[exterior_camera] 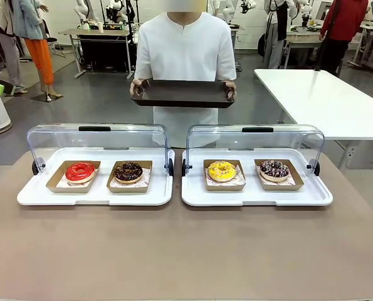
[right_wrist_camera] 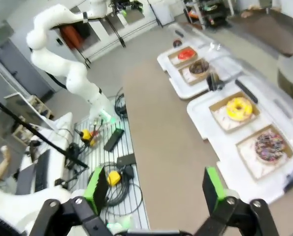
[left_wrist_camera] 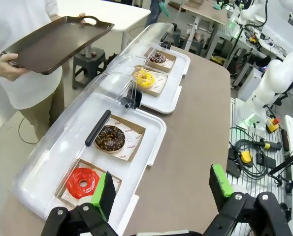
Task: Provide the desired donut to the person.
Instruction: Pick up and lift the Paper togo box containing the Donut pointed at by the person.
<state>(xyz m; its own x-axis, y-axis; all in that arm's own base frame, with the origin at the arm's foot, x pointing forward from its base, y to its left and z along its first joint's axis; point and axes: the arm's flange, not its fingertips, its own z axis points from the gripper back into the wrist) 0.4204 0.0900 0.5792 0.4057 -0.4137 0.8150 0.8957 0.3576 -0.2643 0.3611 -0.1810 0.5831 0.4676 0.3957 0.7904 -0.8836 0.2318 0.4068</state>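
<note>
Four donuts lie in paper boats in two white display trays with their clear lids raised: red [exterior_camera: 80, 171] and chocolate [exterior_camera: 128, 171] in the left tray [exterior_camera: 29, 195], yellow [exterior_camera: 222, 170] and dark sprinkled [exterior_camera: 274, 168] in the right. Behind them the person [exterior_camera: 185, 50] holds a dark brown serving tray [exterior_camera: 183, 93] in both hands and points at nothing. My left gripper [left_wrist_camera: 162, 189] hangs open above the table's end, near the red donut [left_wrist_camera: 82, 182]. My right gripper [right_wrist_camera: 153, 188] is open too, high over the other end, nearest the sprinkled donut [right_wrist_camera: 269, 146].
Bare brown tabletop [exterior_camera: 186, 251] stretches in front of the display trays. A white table [exterior_camera: 324, 100] stands at the back right. Cables and controllers [left_wrist_camera: 249, 157] lie on a slatted metal platform beside the table's long side. The left arm [right_wrist_camera: 72, 69] stands far off in the right wrist view.
</note>
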